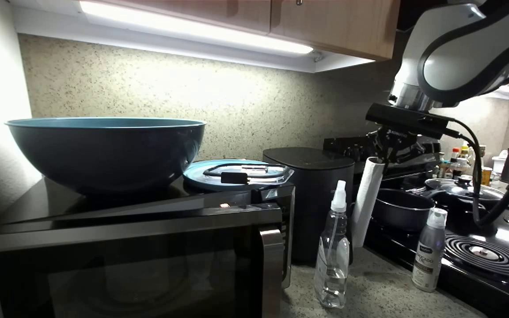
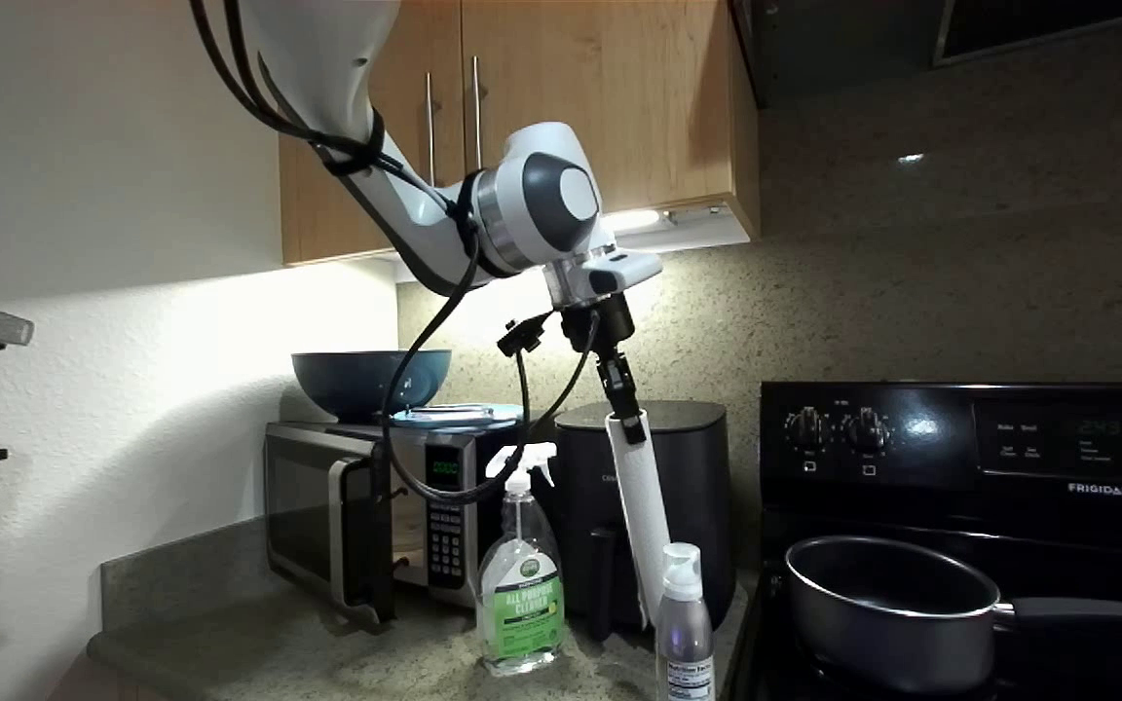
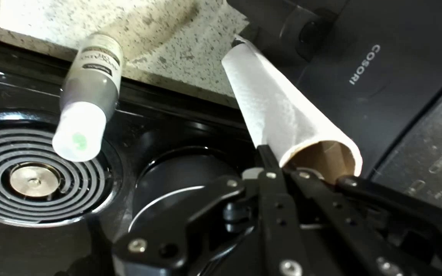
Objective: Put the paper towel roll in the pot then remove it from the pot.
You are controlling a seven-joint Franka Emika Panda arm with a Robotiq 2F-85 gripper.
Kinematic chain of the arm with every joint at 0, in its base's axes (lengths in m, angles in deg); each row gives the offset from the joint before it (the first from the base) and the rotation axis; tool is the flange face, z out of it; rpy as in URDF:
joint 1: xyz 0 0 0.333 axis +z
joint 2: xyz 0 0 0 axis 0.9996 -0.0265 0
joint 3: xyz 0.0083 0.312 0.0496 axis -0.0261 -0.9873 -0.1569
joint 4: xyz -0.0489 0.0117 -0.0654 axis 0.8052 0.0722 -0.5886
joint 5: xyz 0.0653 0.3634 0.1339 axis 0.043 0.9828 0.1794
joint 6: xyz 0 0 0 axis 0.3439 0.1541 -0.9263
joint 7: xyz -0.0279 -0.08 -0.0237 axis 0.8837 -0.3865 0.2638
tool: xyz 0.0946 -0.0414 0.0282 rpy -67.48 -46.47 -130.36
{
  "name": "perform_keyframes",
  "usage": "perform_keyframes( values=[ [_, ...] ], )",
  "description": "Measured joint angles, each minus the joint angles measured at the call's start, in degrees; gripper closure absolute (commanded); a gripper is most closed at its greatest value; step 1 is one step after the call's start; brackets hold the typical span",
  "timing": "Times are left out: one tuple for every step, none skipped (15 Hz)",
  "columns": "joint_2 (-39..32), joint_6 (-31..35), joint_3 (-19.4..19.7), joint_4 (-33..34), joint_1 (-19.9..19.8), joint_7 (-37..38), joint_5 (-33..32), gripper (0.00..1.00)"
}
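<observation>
Paper towel roll (image 2: 641, 516) is found tilted, at lower centre of the frame in an exterior view, top leaning left, bottom end to the right. It is outside the pot (image 2: 892, 643) and apart from it. The gripper (image 3: 281, 161) is clamped on the upper rim of the tube — in the wrist view one finger lies against the outer paper, the other reaches into the mouth of the brown core. Whether the bottom end touches the counter (image 1: 374, 285) cannot be told.

The pot stands on the stove (image 3: 21, 249), lower right of the frame in an exterior view, handle pointing right; in the wrist view the gripper partly covers it. In an exterior view a black appliance (image 2: 700, 492) stands behind the roll — the wrist view shows its marking, COSORI. A clear spray bottle (image 1: 333, 274) is upright on the counter, left of the roll in both exterior views. An avocado oil bottle (image 1: 429, 256) with a white cap stands upright at the counter's edge, beside the stove.

Microwave (image 1: 126, 265), lower left of the frame in an exterior view: door ajar. On top rest a teal-blue bowl (image 1: 113, 152) and, to its right, a light blue plate (image 1: 198, 172) bearing a black cable (image 1: 234, 178).
</observation>
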Motion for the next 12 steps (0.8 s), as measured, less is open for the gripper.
perform_keyframes(
  values=[
    [0.7, 0.9, -0.1, -0.2, 0.0, 1.2, -1.6, 1.00],
    [1.7, 1.8, -0.3, -0.4, 0.0, 2.4, -3.3, 1.00],
    [2.7, 2.6, -0.4, -0.7, -0.1, 3.8, -5.1, 1.00],
    [3.8, 3.6, -0.7, -1.1, -0.2, 5.7, -7.2, 1.00],
    [4.8, 4.5, -0.9, -1.5, -0.4, 8.0, -9.6, 1.00],
    [5.9, 5.7, -1.4, -1.9, -1.0, 10.9, -12.3, 1.00],
    [6.9, 6.9, -2.1, -2.4, -1.8, 14.1, -15.3, 1.00],
    [7.9, 7.9, -2.9, -2.8, -2.8, 17.9, -18.5, 1.00],
    [8.7, 8.7, -3.7, -3.1, -3.9, 21.9, -22.0, 1.00],
    [9.5, 9.0, -4.6, -3.4, -5.1, 26.2, -25.6, 1.00],
    [10.3, 9.0, -5.3, -3.6, -6.2, 30.5, -29.1, 1.00],
    [10.9, 9.0, -5.9, -3.8, -7.0, 34.5, -32.2, 1.00]
  ],
)
